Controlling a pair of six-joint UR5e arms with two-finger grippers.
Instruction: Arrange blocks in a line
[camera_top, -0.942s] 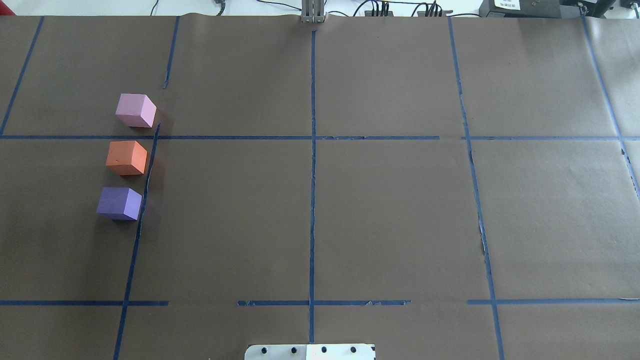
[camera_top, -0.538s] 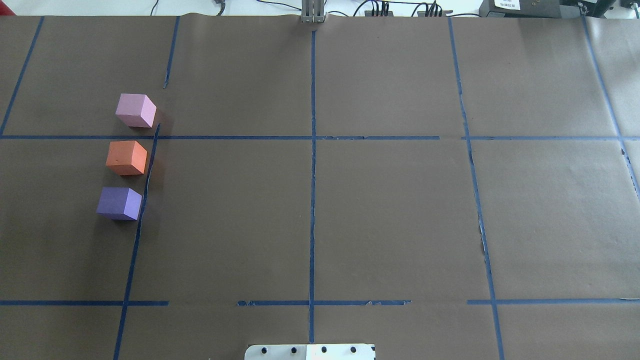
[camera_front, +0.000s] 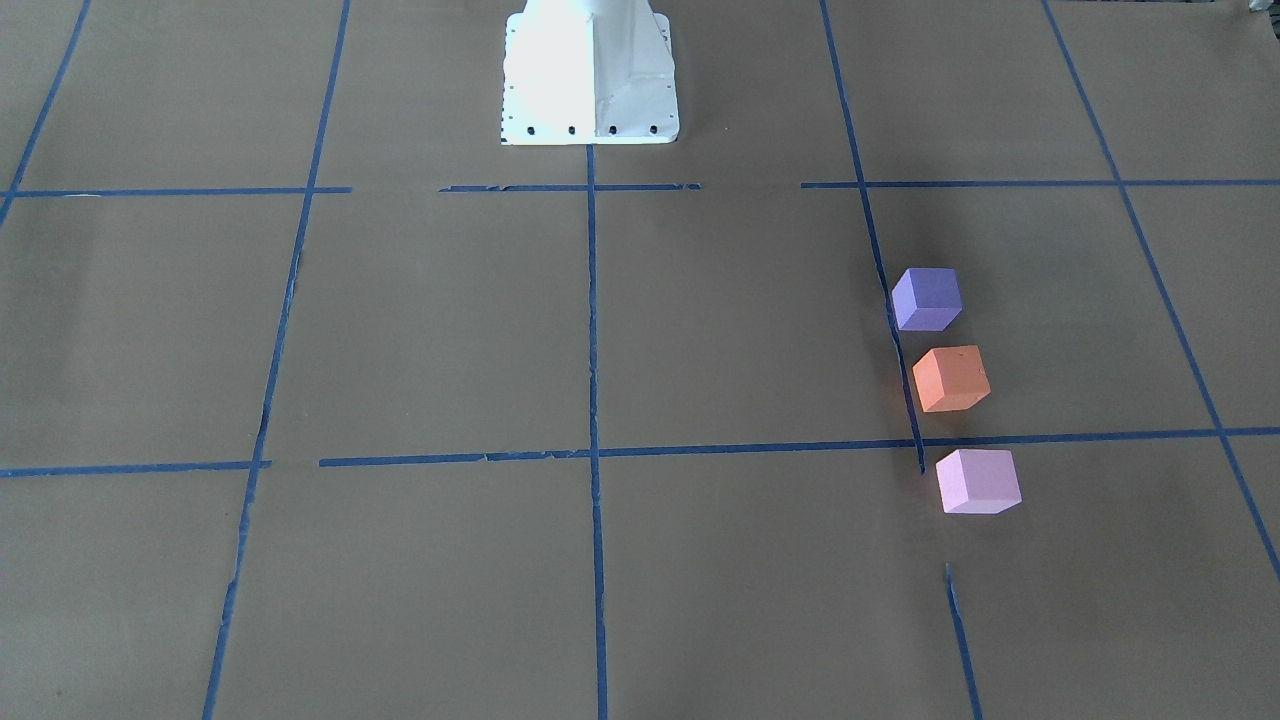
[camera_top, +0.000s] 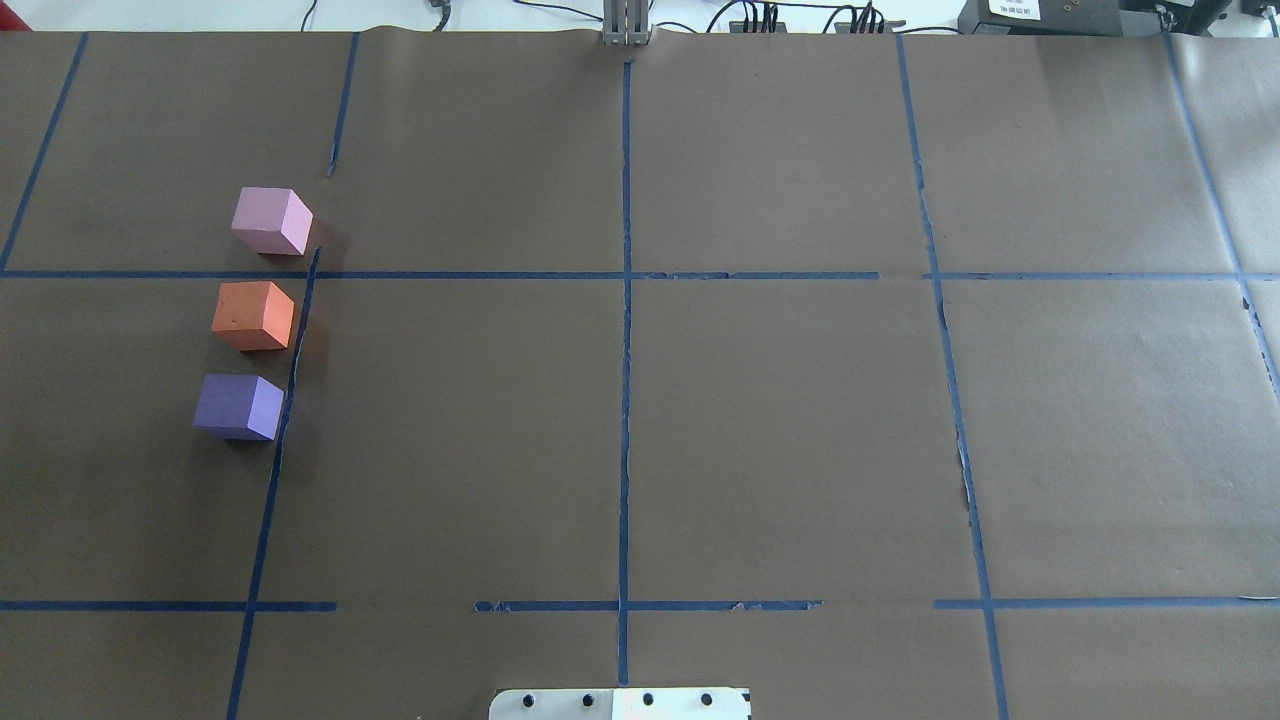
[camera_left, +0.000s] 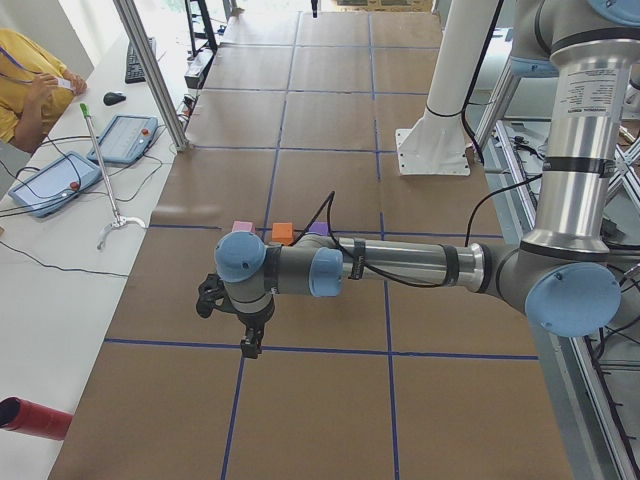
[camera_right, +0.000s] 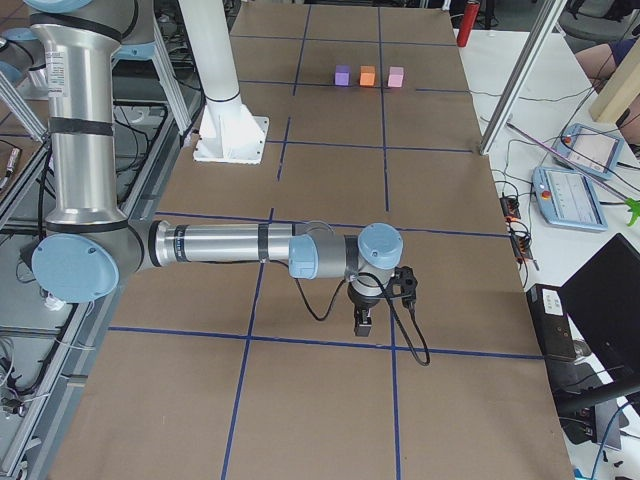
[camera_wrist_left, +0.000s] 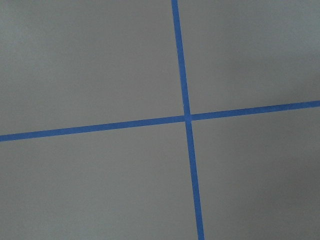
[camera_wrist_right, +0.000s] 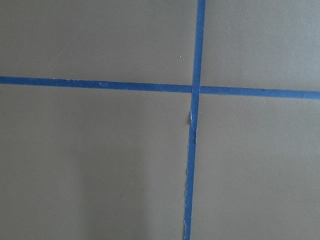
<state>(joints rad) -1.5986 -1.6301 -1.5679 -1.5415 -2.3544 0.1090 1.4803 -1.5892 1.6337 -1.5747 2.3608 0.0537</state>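
Three cubes stand in a straight row with small gaps on the brown paper, on the robot's left side. In the overhead view the pale pink block (camera_top: 271, 221) is farthest, the orange block (camera_top: 254, 315) in the middle, the purple block (camera_top: 239, 406) nearest. They also show in the front view: purple block (camera_front: 927, 299), orange block (camera_front: 951, 379), pink block (camera_front: 977, 481). My left gripper (camera_left: 252, 340) hangs over the table's left end, apart from the blocks. My right gripper (camera_right: 363, 322) hangs over the right end, far from them. I cannot tell whether either is open. The wrist views show only paper and tape.
Blue tape lines (camera_top: 625, 350) divide the brown paper into squares. The white robot base plate (camera_top: 620, 703) sits at the near middle edge. Teach pendants (camera_left: 125, 138) and an operator (camera_left: 30, 75) are beside the table's far side. A red cylinder (camera_left: 35, 418) lies off the left end.
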